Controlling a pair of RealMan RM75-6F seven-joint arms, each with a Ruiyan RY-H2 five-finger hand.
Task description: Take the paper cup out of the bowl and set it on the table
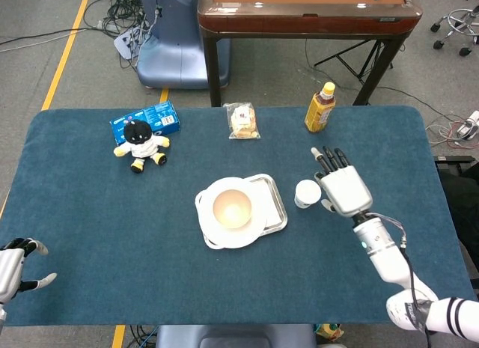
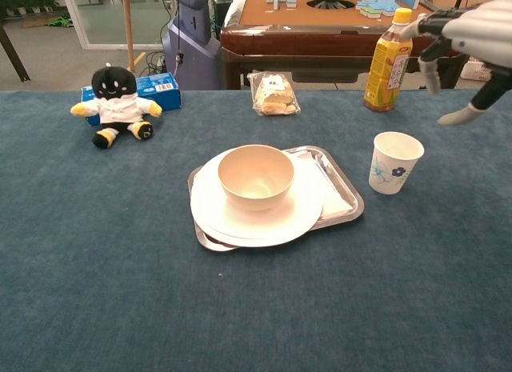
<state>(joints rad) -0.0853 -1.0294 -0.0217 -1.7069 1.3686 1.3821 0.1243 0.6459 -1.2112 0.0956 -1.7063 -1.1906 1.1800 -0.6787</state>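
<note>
The white paper cup [image 1: 306,193] [image 2: 394,162] with a blue flower print stands upright on the blue table, just right of the metal tray [image 1: 272,205] [image 2: 342,198]. The cream bowl [image 1: 232,209] [image 2: 256,175] sits empty on a white plate on that tray. My right hand [image 1: 343,187] [image 2: 468,38] hovers to the right of the cup and above it, fingers spread, holding nothing and not touching the cup. My left hand [image 1: 16,268] hangs open at the table's near left corner, seen only in the head view.
A tea bottle [image 1: 319,108] [image 2: 388,59] stands behind the cup. A snack bag [image 1: 243,121] [image 2: 274,94] lies at the back middle. A plush toy [image 1: 140,143] [image 2: 115,104] and a blue box [image 1: 147,120] sit at the back left. A wooden table [image 1: 307,10] stands beyond.
</note>
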